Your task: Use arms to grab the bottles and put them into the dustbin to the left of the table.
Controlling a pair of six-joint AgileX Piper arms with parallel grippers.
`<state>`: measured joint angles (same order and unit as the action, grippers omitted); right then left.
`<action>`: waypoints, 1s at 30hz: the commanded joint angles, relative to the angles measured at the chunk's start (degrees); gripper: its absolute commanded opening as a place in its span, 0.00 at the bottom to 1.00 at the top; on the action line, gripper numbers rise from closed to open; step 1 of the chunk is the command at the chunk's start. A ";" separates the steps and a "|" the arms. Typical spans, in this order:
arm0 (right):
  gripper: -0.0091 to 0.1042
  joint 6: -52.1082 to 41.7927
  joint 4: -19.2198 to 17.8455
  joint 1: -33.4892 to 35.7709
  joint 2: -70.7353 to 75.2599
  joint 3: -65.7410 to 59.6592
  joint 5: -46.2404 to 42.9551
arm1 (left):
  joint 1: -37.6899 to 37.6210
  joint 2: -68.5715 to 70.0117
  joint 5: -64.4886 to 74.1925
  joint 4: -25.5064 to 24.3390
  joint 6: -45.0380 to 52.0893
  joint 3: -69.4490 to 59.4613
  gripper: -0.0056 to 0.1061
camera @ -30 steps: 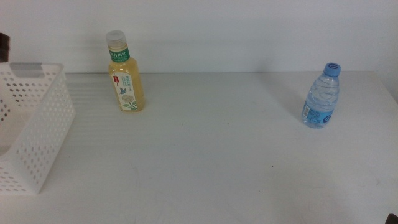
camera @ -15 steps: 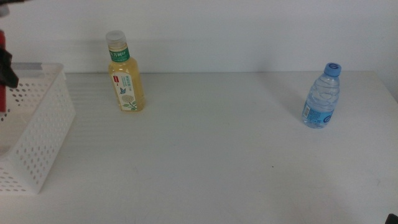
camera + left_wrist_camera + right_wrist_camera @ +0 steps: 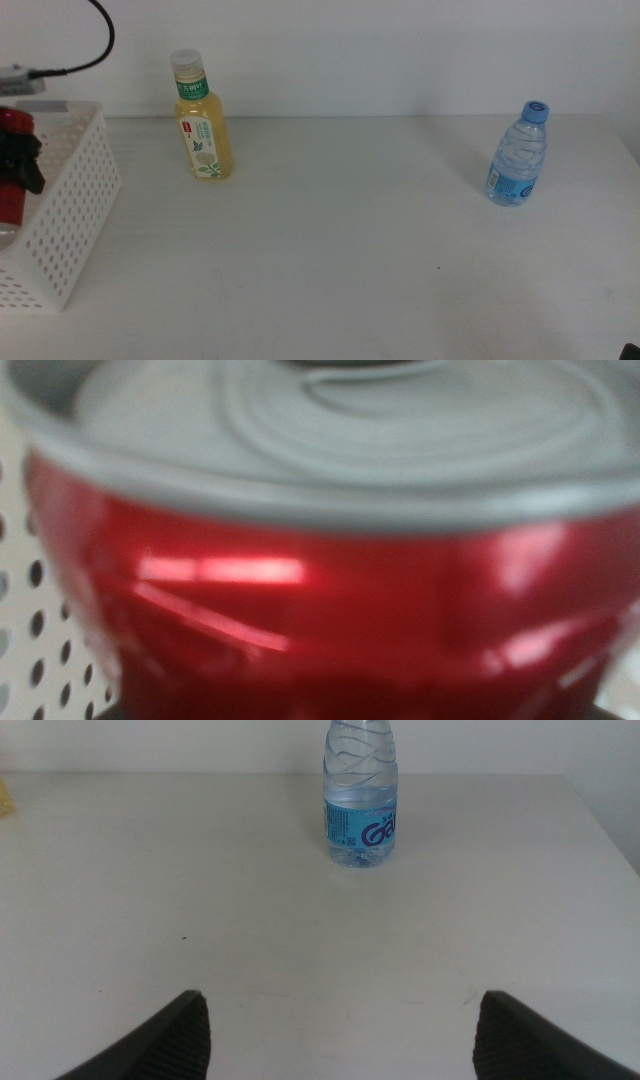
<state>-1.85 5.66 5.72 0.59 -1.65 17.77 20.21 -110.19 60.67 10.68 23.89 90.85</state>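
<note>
One slim red can (image 3: 10,165) with a grey metal top is clamped in my left gripper (image 3: 22,165), hanging over the white perforated plastic basket (image 3: 75,205) at its open mouth; in my left wrist view the can (image 3: 320,600) fills nearly everything, glossy red and blurred, with a strip of the basket's holed wall (image 3: 30,630) beside it. My judgement is that a can this smooth could slip or tip if I let go while it sits off-centre above the basket, and it might clip the rim and roll out onto the white matte table (image 3: 330,260). I cannot see how deep into the basket it sits.

Just beyond the basket's far corner stands the yellow-drink bottle with white cap and green-white label (image 3: 202,120), upright. Well apart from the basket, across the table, stands the small clear water bottle with blue cap (image 3: 518,155), also upright. My right gripper (image 3: 340,1035) waits low near that water bottle (image 3: 360,795), jaws spread wide and holding nothing.
</note>
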 commanded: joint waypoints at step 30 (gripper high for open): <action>0.70 -0.58 -0.21 -0.26 1.52 0.50 -4.26 | -0.08 3.73 -1.27 -2.44 -4.71 2.58 0.83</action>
<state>-1.85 5.66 5.72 0.59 -1.65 17.77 20.21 -111.53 59.42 7.61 20.61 91.51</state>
